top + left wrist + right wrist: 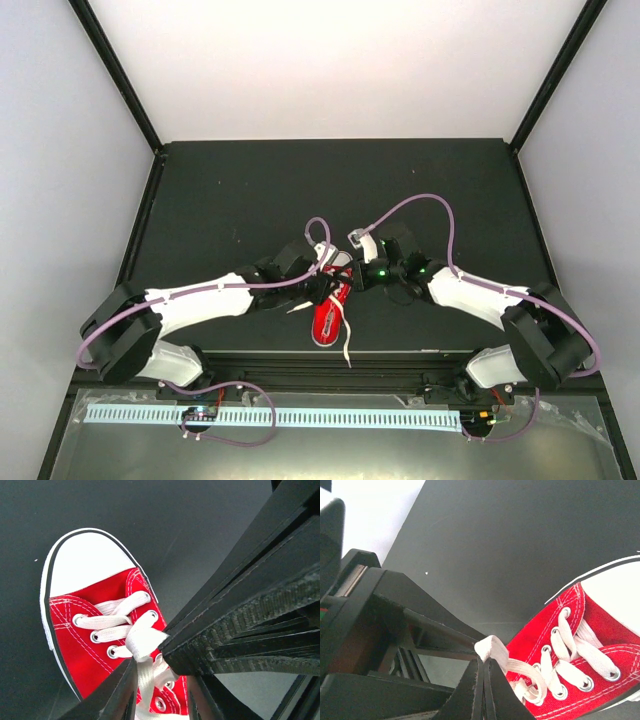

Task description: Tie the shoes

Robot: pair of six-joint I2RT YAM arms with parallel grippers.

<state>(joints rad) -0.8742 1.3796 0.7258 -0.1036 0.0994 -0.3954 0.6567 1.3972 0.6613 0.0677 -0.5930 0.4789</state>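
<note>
1. The right gripper [483,666] is pinched tight on a folded lace loop [491,649].
2. The left gripper [161,680] stands apart around the strand [145,677] below that loop. It should close squarely.
3. The red shoe [328,312] lies mid-table [230,200], between both.

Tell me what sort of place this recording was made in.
Probably a lab robot cell: a black table boxed in by plain white panels on black posts, two arms bolted at its near edge, one red sneaker between them.
</note>
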